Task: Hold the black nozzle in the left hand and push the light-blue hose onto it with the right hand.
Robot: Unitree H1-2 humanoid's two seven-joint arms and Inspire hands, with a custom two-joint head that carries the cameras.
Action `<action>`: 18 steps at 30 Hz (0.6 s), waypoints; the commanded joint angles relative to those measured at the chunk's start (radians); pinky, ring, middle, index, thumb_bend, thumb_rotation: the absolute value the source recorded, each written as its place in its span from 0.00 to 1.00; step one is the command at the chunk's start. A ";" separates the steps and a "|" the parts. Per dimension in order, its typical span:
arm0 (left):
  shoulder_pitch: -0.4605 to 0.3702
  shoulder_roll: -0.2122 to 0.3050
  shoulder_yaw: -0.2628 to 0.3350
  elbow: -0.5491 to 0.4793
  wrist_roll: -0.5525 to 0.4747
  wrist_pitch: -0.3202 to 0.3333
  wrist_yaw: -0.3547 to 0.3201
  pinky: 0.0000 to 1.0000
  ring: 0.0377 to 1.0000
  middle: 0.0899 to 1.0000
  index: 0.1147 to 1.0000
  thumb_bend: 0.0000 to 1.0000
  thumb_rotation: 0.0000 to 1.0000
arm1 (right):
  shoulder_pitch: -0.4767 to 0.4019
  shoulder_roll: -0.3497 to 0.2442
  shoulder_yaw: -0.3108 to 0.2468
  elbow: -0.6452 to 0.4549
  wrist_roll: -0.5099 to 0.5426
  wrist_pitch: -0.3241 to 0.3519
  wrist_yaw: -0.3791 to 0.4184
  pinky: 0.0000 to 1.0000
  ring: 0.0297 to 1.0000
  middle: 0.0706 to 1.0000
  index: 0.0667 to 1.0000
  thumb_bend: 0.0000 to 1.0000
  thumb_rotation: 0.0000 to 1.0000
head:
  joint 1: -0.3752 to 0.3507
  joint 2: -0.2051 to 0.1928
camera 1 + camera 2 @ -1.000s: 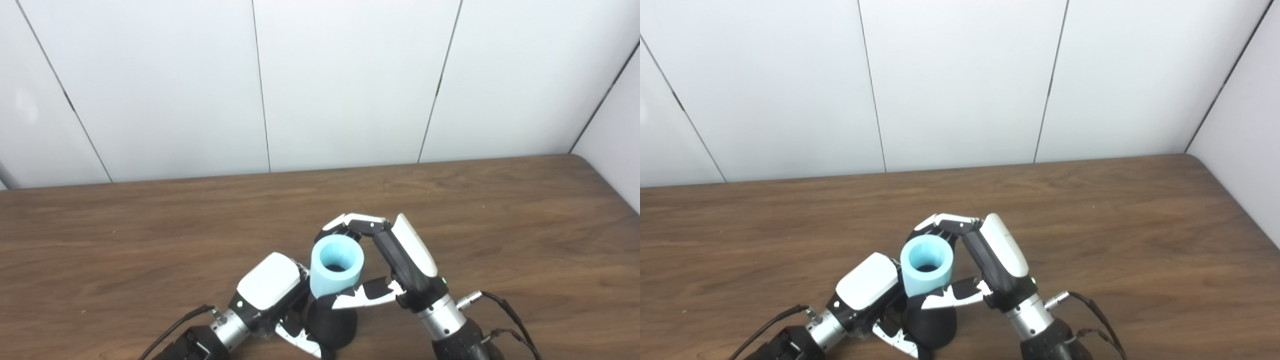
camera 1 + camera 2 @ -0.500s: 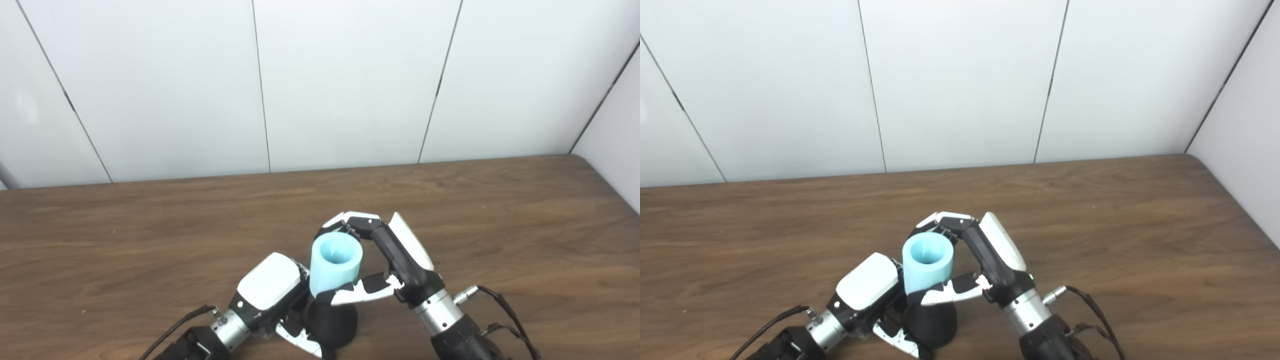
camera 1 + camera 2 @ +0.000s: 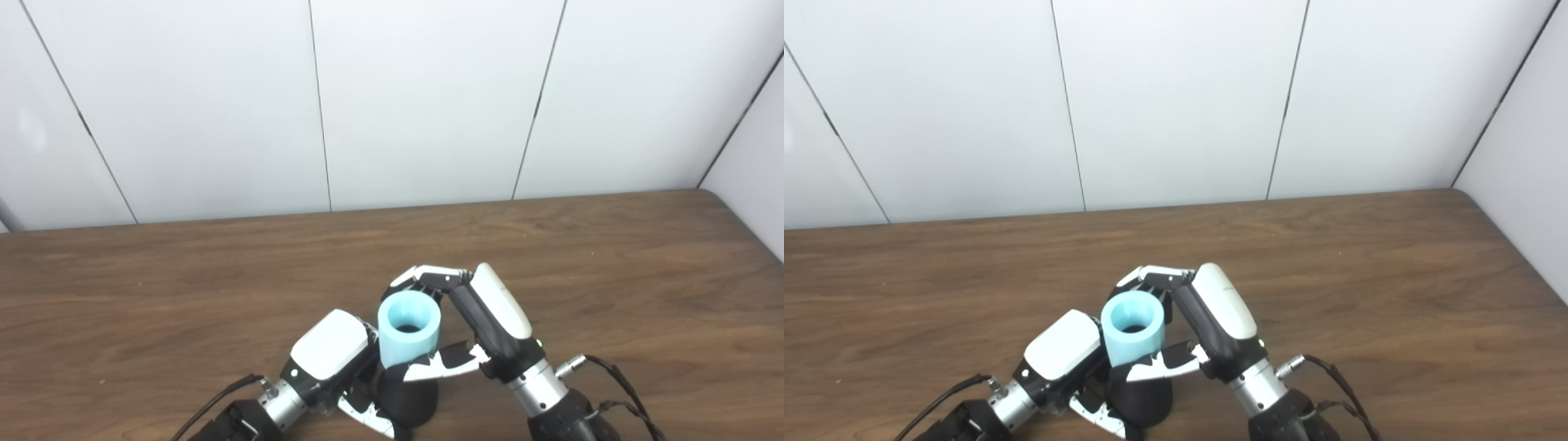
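The black nozzle (image 3: 407,401) stands near the table's front edge, its rounded body held by my left hand (image 3: 334,361), whose fingers wrap its left side. The light-blue hose (image 3: 408,331), a short thick tube with its open end up, sits upright on top of the nozzle. My right hand (image 3: 484,321) is shut on the hose: fingers (image 3: 429,277) curl round its far side and the thumb presses its near side just above the nozzle. The same shows in the right eye view, with the hose (image 3: 1133,327) between left hand (image 3: 1059,355) and right hand (image 3: 1213,315).
The brown wooden table (image 3: 184,294) runs to a white panelled wall (image 3: 392,104) at the back and a side wall at the right. Cables (image 3: 618,383) trail from both wrists near the front edge.
The right hand has tilted the hose back upright and shifted it slightly left after a small lean half a second ago. The left hand and nozzle have stayed in place.
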 commanded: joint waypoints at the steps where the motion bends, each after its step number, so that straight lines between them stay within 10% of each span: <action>1: 0.043 0.005 -0.043 0.030 0.058 0.018 -0.065 0.19 0.22 0.33 0.42 0.52 0.00 | -0.001 -0.013 0.003 0.022 -0.047 -0.030 -0.019 0.23 0.35 0.44 0.50 0.51 0.00 | -0.002 0.000; 18: 0.047 0.006 -0.045 0.026 0.055 0.020 -0.066 0.19 0.22 0.32 0.42 0.52 0.00 | 0.010 -0.015 -0.003 0.086 -0.071 -0.065 -0.094 0.20 0.33 0.41 0.51 0.51 0.00 | -0.002 0.002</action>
